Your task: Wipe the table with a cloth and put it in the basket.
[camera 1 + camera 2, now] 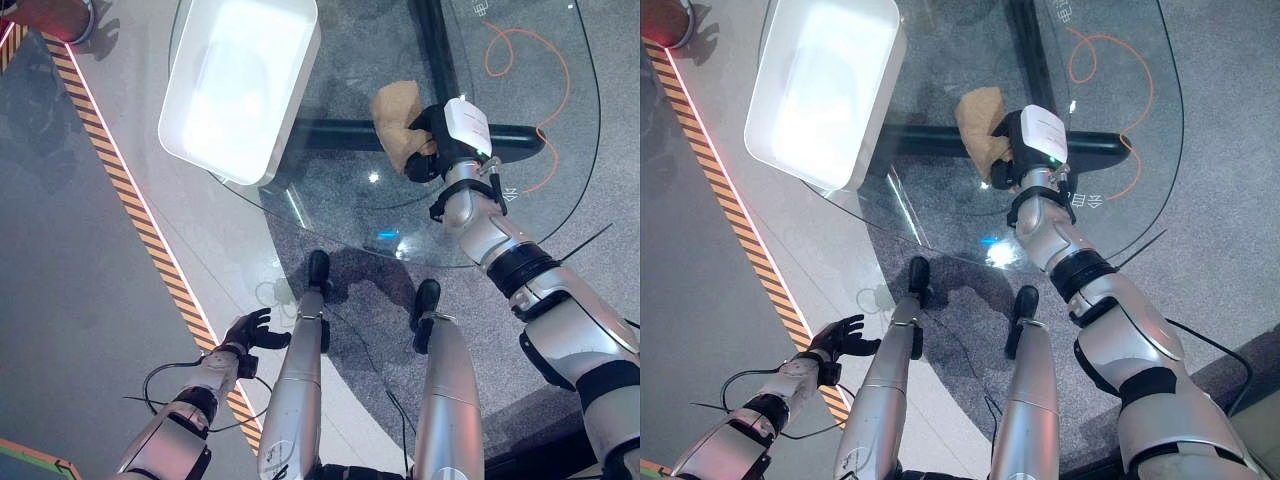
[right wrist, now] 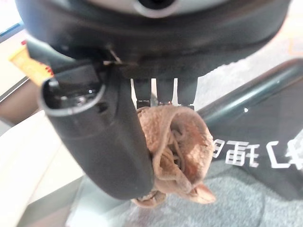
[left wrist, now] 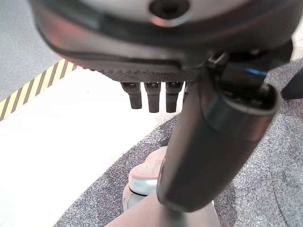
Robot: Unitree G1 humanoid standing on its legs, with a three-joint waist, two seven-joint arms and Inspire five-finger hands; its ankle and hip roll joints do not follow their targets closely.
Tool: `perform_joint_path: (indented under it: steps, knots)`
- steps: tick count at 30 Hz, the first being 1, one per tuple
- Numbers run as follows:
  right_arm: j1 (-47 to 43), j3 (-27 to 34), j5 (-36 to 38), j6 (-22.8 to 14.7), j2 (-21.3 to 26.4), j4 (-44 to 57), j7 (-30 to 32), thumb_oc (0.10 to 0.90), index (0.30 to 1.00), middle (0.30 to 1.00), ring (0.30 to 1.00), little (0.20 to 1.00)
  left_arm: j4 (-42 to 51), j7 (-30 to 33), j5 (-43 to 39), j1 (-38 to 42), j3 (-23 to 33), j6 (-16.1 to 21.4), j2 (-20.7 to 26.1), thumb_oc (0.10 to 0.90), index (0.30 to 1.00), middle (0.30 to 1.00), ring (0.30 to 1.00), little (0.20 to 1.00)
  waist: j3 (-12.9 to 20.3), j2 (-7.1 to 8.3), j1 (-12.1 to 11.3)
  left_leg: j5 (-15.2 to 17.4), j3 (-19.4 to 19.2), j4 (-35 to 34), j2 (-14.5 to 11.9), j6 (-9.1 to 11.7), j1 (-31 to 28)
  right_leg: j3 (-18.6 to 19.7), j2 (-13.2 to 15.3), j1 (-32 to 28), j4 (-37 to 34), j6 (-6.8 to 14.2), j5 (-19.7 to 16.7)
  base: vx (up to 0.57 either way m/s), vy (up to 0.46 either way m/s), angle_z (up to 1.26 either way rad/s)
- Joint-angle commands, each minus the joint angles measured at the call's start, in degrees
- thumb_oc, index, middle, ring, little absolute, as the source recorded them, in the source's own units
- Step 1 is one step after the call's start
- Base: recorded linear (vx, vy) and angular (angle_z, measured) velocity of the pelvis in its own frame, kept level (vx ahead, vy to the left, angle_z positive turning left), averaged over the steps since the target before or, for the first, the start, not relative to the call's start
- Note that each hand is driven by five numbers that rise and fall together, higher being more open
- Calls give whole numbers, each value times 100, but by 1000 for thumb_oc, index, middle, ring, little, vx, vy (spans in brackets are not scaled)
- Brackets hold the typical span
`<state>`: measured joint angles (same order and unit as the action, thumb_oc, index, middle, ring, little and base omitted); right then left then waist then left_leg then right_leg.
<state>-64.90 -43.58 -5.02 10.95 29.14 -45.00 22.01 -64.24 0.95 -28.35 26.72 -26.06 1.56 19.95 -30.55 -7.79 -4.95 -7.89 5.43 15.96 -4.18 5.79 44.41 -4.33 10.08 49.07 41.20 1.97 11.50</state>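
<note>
Low beside the robot, over the floor, the left hand (image 1: 250, 331) hangs with fingers loosely spread, as the left eye view shows; on the glass table (image 1: 330, 190) the right hand (image 1: 432, 140) clutches the tan cloth (image 1: 397, 118), near the white basket (image 1: 240, 85). Right wrist view: thumb and fingers (image 2: 142, 92) pinch the bunched cloth (image 2: 177, 151)

Silver-grey jointed arms with black bands end in dark hands, the right hand (image 1: 440, 135) white-backed.
</note>
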Motion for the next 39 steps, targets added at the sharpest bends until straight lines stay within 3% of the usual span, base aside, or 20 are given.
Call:
perform_joint_path:
  steps: [1, 18, 30, 35, 39]
  knots:
    - [91, -409, -241, -423, -558, 669, -389, 100, 300, 300, 300, 200, -161, 79, 84, -166, 19, 10, -135, 800, 900, 900, 900, 900, 75, 6, -105, 674, -424, 849, 265, -418, 0, -190, 16, -232, -1003, -36, -826, 0, 0, 0]
    - [451, -603, -308, -558, -802, 956, -914, 100, 300, 300, 300, 200, -160, 108, 46, -100, 61, 37, -209, 800, 900, 900, 900, 900, 75, 16, -36, 612, -466, 769, 261, -392, -36, -155, 34, -228, -1080, -7, -894, 0, 0, 0]
    - [492, -618, -339, -598, -805, 798, -868, 100, 300, 300, 300, 200, -183, 67, -70, -39, 100, 137, -217, 800, 900, 900, 900, 900, 75, -7, -40, 552, -482, 690, 248, -377, -67, -165, 62, -243, -1121, 16, -934, 0, 0, 0]
    - [435, -623, -284, -598, -744, 723, -749, 100, 300, 300, 300, 200, -169, 178, -513, 46, 165, 375, -180, 800, 900, 900, 900, 900, 75, -4, -31, 550, -470, 723, 236, -370, -45, -161, 78, -217, -1095, 17, -942, 0, 0, 0]
    - [412, -475, 26, -569, -708, 595, -343, 100, 300, 300, 300, 200, -31, 503, -1105, 112, 424, 786, -170, 800, 900, 900, 900, 900, 75, -10, -40, 539, -452, 717, 231, -370, -46, -130, 70, -202, -1069, 14, -930, 0, 0, 0]
